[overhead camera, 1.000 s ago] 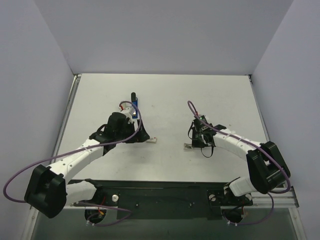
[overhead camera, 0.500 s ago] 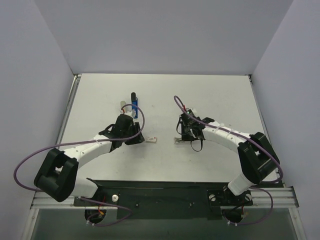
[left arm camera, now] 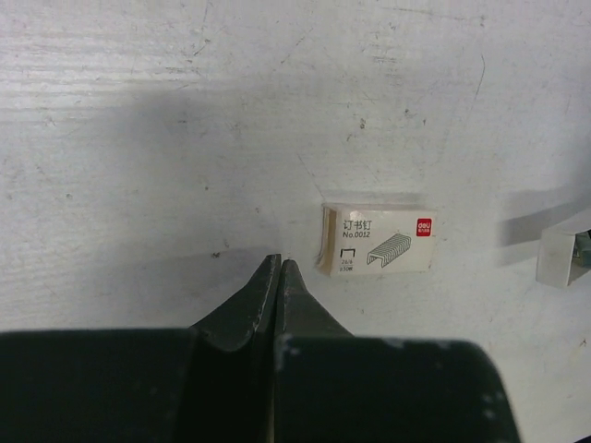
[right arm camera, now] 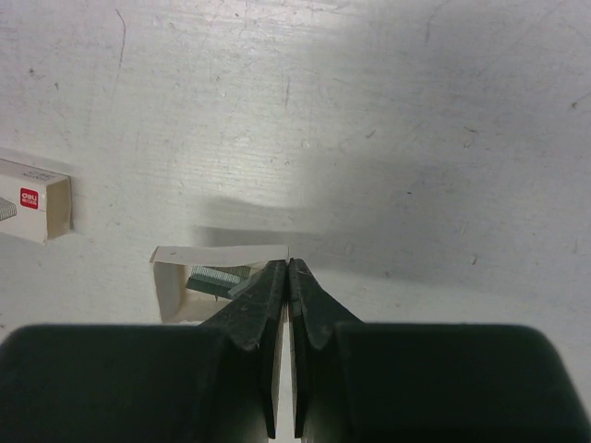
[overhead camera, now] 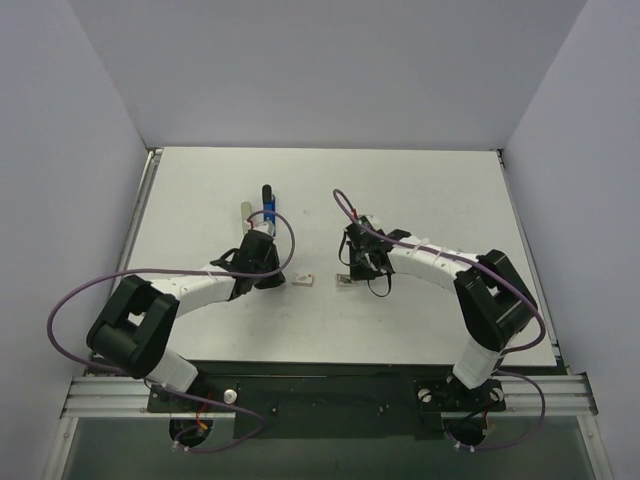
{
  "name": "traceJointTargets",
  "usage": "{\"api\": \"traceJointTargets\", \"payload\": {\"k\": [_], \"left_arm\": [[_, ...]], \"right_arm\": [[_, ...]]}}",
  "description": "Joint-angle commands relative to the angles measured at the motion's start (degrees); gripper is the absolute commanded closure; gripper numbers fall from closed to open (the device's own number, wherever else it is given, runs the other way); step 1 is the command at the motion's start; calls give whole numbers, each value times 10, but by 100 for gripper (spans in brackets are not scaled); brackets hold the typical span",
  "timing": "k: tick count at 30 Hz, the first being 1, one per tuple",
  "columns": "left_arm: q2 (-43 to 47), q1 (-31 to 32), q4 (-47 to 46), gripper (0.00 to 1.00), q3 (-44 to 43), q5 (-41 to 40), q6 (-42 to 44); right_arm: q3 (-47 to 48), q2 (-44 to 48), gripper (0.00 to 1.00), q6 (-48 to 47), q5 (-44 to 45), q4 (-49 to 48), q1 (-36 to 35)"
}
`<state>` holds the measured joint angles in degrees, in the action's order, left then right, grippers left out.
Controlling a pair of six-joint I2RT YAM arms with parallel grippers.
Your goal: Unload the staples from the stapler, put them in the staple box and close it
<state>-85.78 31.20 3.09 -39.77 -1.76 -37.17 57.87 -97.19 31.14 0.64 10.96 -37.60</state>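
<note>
**Progress of unloading, near to far.** Left pincer [left arm camera: 280,265]: clenched, black tips pressed together on nothing, resting low over the scuffed white bench [overhead camera: 420,190]. Just beyond its tips and a little to their right lies a small cream cardboard staple box with a printed label and a red logo [left arm camera: 377,239], open-ended and apart from the tips.

Right pincer [right arm camera: 282,269]: likewise clenched, its tips at the right-hand end wall of an open white card tray [right arm camera: 222,253]. Whether that thin wall is nipped between the tips or merely touched cannot be told. Inside the tray, just left of the tips, a short silvery-grey strip of staples [right arm camera: 214,276] is visible. The labelled box sits farther to the left of this pincer, well apart from the tray.

Farthest out, beyond the left pincer, the slim blue hinged stapler with a dark far end [overhead camera: 269,212] lies on the bench, held by neither pincer. A short pale grey-white bar [overhead camera: 246,214] lies just beside it on its left.

Judgement: staples already rest in the tray, so the removal step may be largely done. Whether the stapler's rail is empty, and whether the strip came from it, cannot be seen at this scale. What seems left is tidying the tray and box.
</note>
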Motion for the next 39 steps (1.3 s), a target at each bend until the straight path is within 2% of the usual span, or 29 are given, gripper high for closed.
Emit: {"api": "traceJointTargets", "payload": {"k": [1,19,39], "left_arm": [[-23,5,-75,99,2,-15,-2],[-75,15,-101,100,-11,5,-3],[-75,23,-149,100,15,38,-15]], "right_arm": [[30,-18,100,22,3,18,-13],[116,-100,100,68,28,49,-52],[160,-129,100,103,131,124,-93]]}}
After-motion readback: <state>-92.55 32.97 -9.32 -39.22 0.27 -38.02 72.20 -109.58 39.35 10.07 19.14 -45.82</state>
